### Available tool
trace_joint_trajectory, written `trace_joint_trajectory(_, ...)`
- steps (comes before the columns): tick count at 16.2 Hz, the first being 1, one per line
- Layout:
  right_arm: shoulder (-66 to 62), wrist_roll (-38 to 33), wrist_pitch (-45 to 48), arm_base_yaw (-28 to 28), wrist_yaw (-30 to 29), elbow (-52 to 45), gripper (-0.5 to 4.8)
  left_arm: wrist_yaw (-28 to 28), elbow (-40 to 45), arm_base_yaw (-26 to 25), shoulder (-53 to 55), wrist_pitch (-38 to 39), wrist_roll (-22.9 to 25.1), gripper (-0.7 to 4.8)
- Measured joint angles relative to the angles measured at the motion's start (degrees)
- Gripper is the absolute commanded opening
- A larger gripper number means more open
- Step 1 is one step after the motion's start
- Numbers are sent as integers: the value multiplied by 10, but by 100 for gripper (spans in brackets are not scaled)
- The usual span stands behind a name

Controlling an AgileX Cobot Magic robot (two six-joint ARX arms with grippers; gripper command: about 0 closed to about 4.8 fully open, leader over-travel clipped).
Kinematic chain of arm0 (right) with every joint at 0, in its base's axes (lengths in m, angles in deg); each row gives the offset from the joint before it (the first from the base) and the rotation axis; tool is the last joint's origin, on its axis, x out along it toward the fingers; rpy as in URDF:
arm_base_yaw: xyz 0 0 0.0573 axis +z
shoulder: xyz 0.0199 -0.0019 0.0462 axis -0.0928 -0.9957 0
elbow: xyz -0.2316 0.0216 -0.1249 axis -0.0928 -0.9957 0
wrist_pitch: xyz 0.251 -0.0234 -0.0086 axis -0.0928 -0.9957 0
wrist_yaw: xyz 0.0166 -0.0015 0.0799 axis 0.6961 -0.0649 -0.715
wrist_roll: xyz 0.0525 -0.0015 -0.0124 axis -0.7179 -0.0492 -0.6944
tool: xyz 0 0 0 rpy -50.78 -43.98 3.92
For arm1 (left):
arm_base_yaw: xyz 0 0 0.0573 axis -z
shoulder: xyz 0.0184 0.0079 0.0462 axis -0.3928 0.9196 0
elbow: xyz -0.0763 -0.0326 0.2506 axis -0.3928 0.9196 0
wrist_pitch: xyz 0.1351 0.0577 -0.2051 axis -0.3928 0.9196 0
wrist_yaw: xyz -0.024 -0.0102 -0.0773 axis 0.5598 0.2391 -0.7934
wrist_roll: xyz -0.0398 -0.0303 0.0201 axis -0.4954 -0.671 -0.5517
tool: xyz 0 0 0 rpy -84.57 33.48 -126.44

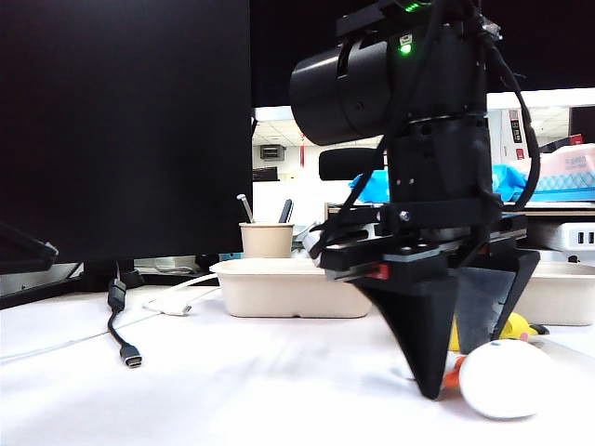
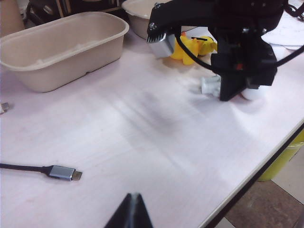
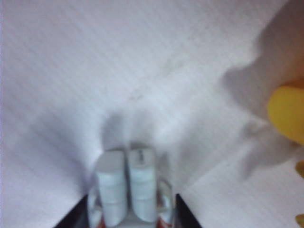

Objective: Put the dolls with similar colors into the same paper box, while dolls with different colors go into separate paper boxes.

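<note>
A white doll (image 3: 128, 185) with orange bits lies on the table, its round head (image 1: 502, 381) toward the exterior camera. My right gripper (image 3: 129, 213) points down at the table and is closing on the doll's body, one black finger on each side. In the left wrist view the doll's white legs (image 2: 209, 85) stick out beside that gripper (image 2: 232, 90). Yellow dolls (image 2: 190, 46) lie just behind it. One paper box (image 2: 61, 47) stands empty at the left and a second paper box (image 2: 142, 9) stands behind the arm. My left gripper (image 2: 134, 195) hangs shut and empty over the front of the table.
A black USB cable (image 2: 57, 172) lies on the table right of my left gripper. A tan cup with pens (image 1: 267, 239) and a dark monitor (image 1: 121, 130) stand at the back. The table edge (image 2: 266, 156) runs close to the right arm, with a yellow bin (image 2: 285, 156) below.
</note>
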Motion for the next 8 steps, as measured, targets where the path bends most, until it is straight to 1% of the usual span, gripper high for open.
trace_joint_trajectory(6,0,0,0,-1,4,0,197,0,0,0,0,0,0,-5)
trace_joint_trajectory(8,0,0,0,-11,4,0,196,0,0,0,0,0,0,-5)
